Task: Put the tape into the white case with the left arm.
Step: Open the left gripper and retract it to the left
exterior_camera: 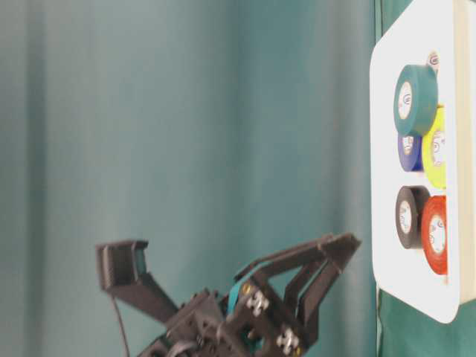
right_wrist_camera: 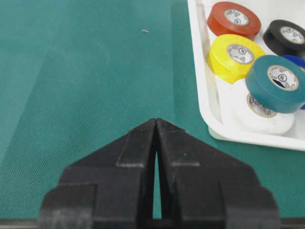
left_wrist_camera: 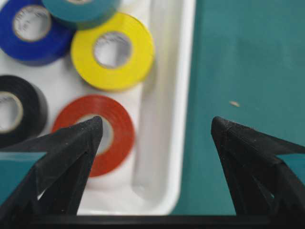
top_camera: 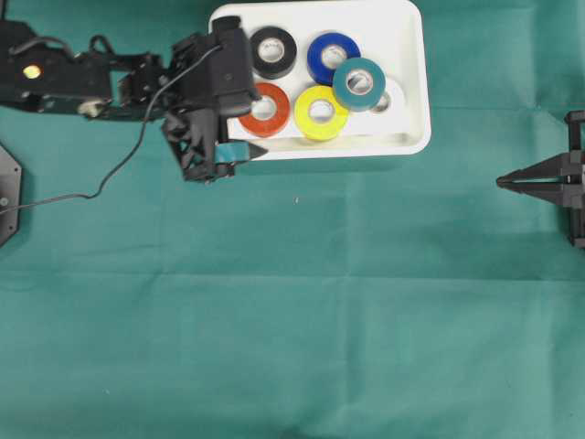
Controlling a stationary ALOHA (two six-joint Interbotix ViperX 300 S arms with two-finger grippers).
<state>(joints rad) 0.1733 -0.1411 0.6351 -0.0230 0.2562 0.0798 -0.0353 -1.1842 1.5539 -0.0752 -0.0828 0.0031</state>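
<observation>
The white case (top_camera: 407, 55) stands at the back middle and holds several tape rolls: black (top_camera: 273, 51), blue (top_camera: 333, 57), red (top_camera: 268, 111), yellow (top_camera: 320, 112), and a teal one (top_camera: 358, 82) lying on a white one (right_wrist_camera: 259, 112). My left gripper (top_camera: 256, 128) hovers open over the case's front left corner. One fingertip (left_wrist_camera: 90, 131) is above the red tape (left_wrist_camera: 119, 138), the other (left_wrist_camera: 224, 131) above the cloth, with the rim (left_wrist_camera: 183, 95) between them and nothing held. My right gripper (right_wrist_camera: 156, 121) rests shut and empty at the right edge (top_camera: 512, 181).
Green cloth (top_camera: 292, 311) covers the table. The left arm's thin black cable (top_camera: 110, 174) trails over the cloth at the left. A black fixture (top_camera: 7, 197) sits at the left edge.
</observation>
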